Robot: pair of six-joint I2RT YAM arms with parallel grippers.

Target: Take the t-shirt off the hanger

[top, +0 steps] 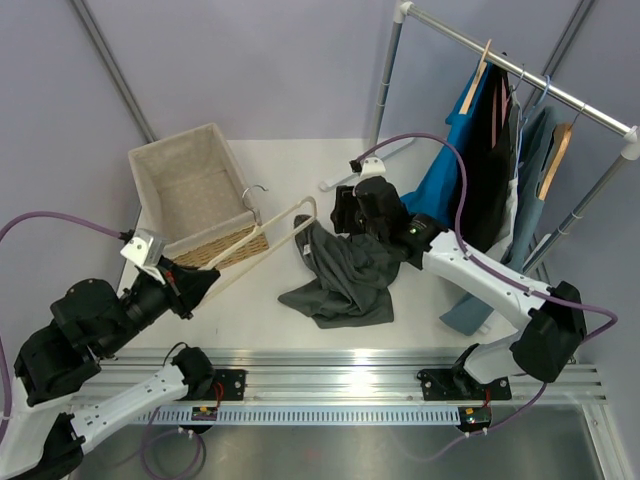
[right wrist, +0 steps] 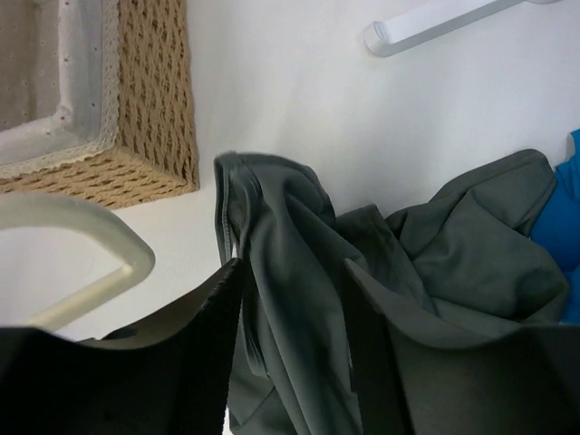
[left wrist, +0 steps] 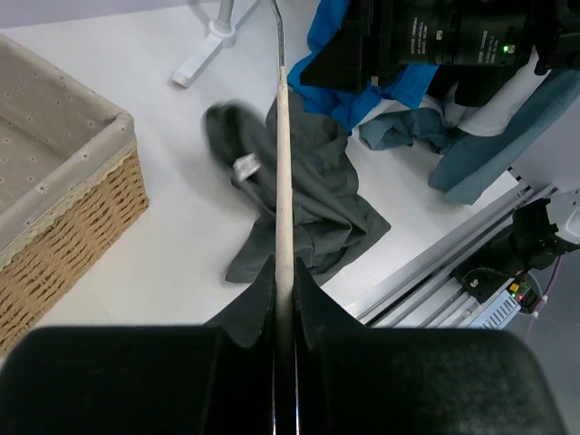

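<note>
L gripper point(left wrist: 285, 272) hides hanger point(left wrist: 283, 163) end; R gripper point(right wrist: 293, 267) covers t-shirt point(top: 345, 285) top.

The top view looks down from high above the near edge of the table point(top: 250, 315), taking in the whole of it with basket point(top: 215, 247) and t-shirt point(top: 345, 280). The left wrist view sits high, sighting along the hanger point(left wrist: 283, 181) towards the table's right side. The right wrist view hangs close over the t-shirt, looking down; all three share t-shirt, hanger and basket

White flat table point(top: 262, 318) carries a crumpled charcoal-grey cotton t-shirt point(top: 345, 280) at centre, a cloth-lined woven wicker basket point(top: 232, 246) to its left.
</note>
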